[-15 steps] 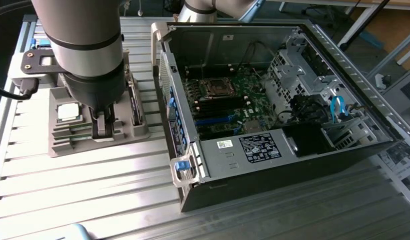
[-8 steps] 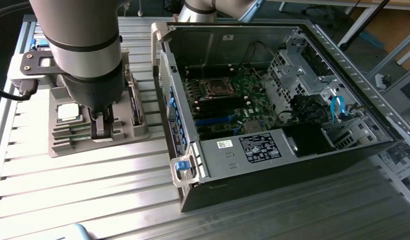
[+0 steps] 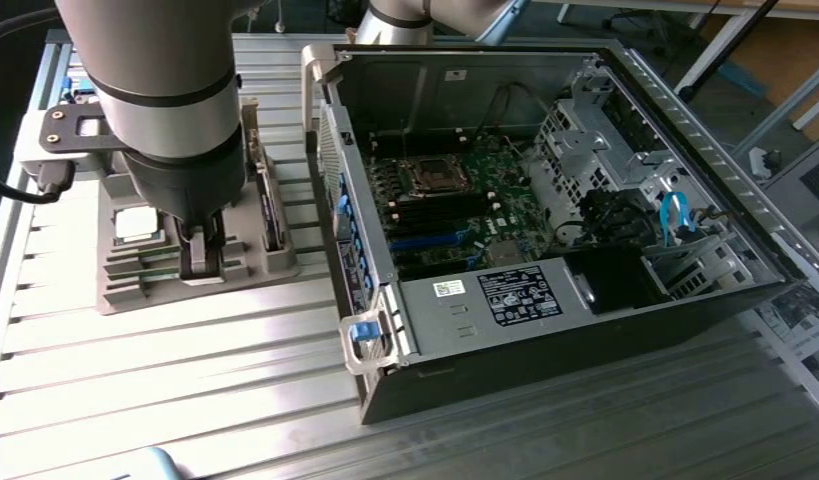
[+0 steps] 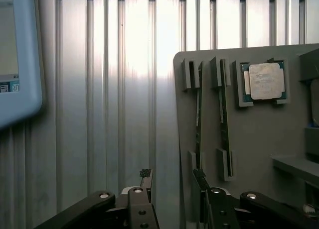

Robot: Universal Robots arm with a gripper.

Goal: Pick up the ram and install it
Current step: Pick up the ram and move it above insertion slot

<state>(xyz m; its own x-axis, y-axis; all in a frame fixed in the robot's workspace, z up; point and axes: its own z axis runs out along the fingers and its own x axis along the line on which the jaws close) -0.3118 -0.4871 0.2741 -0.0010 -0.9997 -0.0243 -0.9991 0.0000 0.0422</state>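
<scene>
Gripper (image 4: pixel 172 176), fingers spread wide and empty, hangs low over the grey holder (image 4: pixel 259 139), by the end of the ram (image 4: pixel 198 114) standing on edge in its slot. Pick-up approach in hand; gripping likely needs the thin stick centred between them

Grey arm (image 3: pixel 162 90), apparently black gripper (image 3: pixel 202 262)

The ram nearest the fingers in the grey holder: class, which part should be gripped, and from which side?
Probably the middle of its exposed long edge, from straight above, one of the fingers on each flat face. The ram stands on edge in a narrow slot of the grey holder, ends tucked in brackets, leaving only that edge free.
</scene>
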